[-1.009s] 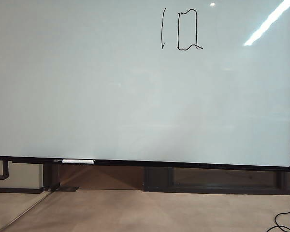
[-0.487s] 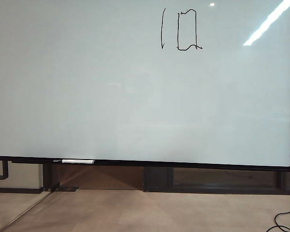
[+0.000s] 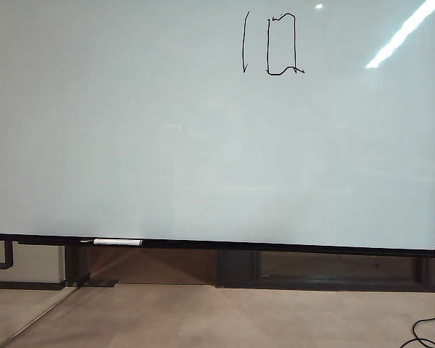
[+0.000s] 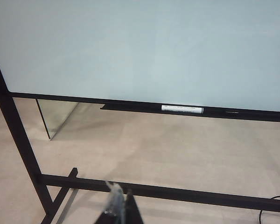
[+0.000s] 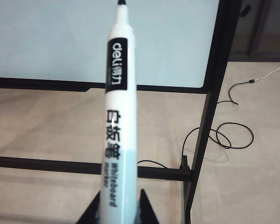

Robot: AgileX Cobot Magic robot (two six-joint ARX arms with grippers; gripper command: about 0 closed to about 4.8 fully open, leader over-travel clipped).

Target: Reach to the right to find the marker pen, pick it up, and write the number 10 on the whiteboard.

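Observation:
The whiteboard point(image 3: 130, 145) fills the exterior view, with the number 10 point(image 3: 272, 43) drawn in thin black strokes near its top, right of centre. Neither gripper shows in that view. In the right wrist view my right gripper point(image 5: 120, 195) is shut on the marker pen point(image 5: 119, 116). The white barrel stands up between the black fingers, its dark tip pointing toward the whiteboard point(image 5: 51, 42). In the left wrist view my left gripper point(image 4: 120, 196) is low, in front of the board's stand, with its fingers together and nothing between them.
Another white marker point(image 3: 117, 242) lies on the board's black bottom rail at the left, and shows as that same marker point(image 4: 182, 109) in the left wrist view. The stand's black crossbar point(image 4: 177, 192) and upright post point(image 5: 214, 93) are close by. Black cables point(image 5: 228, 135) trail on the floor.

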